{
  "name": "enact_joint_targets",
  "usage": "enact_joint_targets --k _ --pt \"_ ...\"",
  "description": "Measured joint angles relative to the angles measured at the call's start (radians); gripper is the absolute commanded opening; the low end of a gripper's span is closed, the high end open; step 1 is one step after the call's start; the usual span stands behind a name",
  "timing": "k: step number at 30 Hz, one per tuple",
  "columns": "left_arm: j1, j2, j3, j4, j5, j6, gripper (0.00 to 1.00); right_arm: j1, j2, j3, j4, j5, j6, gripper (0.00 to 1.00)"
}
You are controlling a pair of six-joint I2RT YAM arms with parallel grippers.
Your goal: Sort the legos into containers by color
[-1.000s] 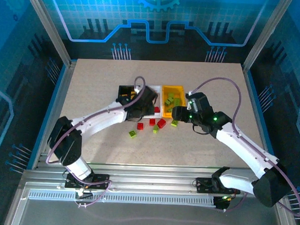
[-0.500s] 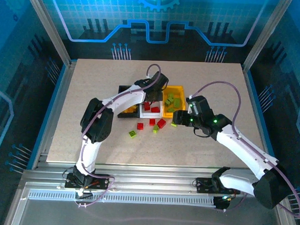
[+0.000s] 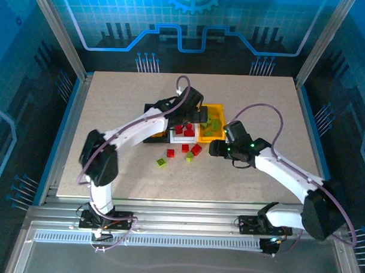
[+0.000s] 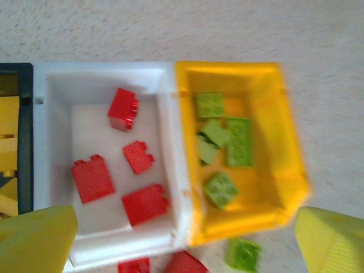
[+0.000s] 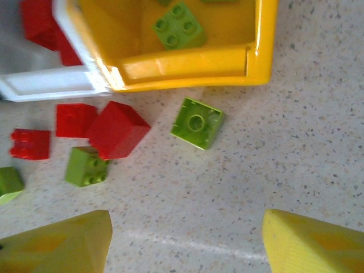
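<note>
Right wrist view: right pincer (image 5: 182,242) released, empty, over bench (image 5: 296,148). Green lego (image 5: 197,122) loose at its 12 o'clock, just outside yellow bin (image 5: 187,62). Red legos (image 5: 116,136) and two more greens unsorted at 10 o'clock. Farther: left pincer (image 4: 185,236) released above bins. White bin (image 4: 102,79) holds four reds, yellow bin five greens, black bin (image 4: 14,74) yellows. Mostly done, I'd say; about six left.

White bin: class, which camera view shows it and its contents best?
The left wrist view: the white bin appears almost whole from above, four red bricks lying inside. The top external view shows it small, partly under the left arm. The right wrist view catches just one corner.
</note>
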Motion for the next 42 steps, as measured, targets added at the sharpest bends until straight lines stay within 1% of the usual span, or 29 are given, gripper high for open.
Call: enact_joint_targets --k 5,9,13,16,19,21,27,30,33,38,40,42 --pt "-0.069 -0.270 -0.258 0.086 0.013 -0.034 0.99 0.011 0.150 0.021 0.039 0.051 0.021 0.71" --pt "-0.079 -0.438 -0.505 0.106 0.010 -0.104 0.99 0.011 0.243 0.079 0.059 0.095 0.033 0.71" --pt "-0.080 -0.603 -0.738 0.095 0.010 -0.185 0.99 0.011 0.330 0.144 0.086 0.114 0.037 0.69" --pt "-0.082 -0.723 -0.838 0.072 0.002 -0.237 0.99 0.011 0.396 0.180 0.097 0.121 0.038 0.67" --pt "-0.084 -0.803 -0.880 0.057 -0.013 -0.276 0.99 0.011 0.437 0.188 0.095 0.122 0.047 0.65" --pt "-0.084 -0.829 -0.892 0.047 -0.024 -0.293 0.99 0.011 0.453 0.188 0.086 0.126 0.056 0.62" --pt "-0.084 -0.846 -0.917 0.025 -0.052 -0.320 0.99 0.011 0.448 0.164 0.071 0.147 0.077 0.40" --pt "-0.084 -0.846 -0.922 0.016 -0.062 -0.324 0.99 0.011 0.406 0.128 0.057 0.147 0.075 0.34" --pt "-0.084 -0.846 -0.927 0.011 -0.071 -0.324 0.99 0.011 0.317 0.101 0.036 0.142 0.061 0.33" --pt "-0.084 -0.846 -0.952 0.003 -0.077 -0.328 0.99 0.011 0.088 0.105 -0.009 0.131 0.012 0.35" --pt "-0.084 -0.843 -0.959 -0.002 -0.077 -0.338 0.99 0.010 0.055 0.161 -0.035 0.128 -0.012 0.35" --pt "-0.084 -0.834 -0.960 -0.006 -0.077 -0.342 0.99 0.007 0.082 0.237 -0.046 0.125 -0.033 0.36"
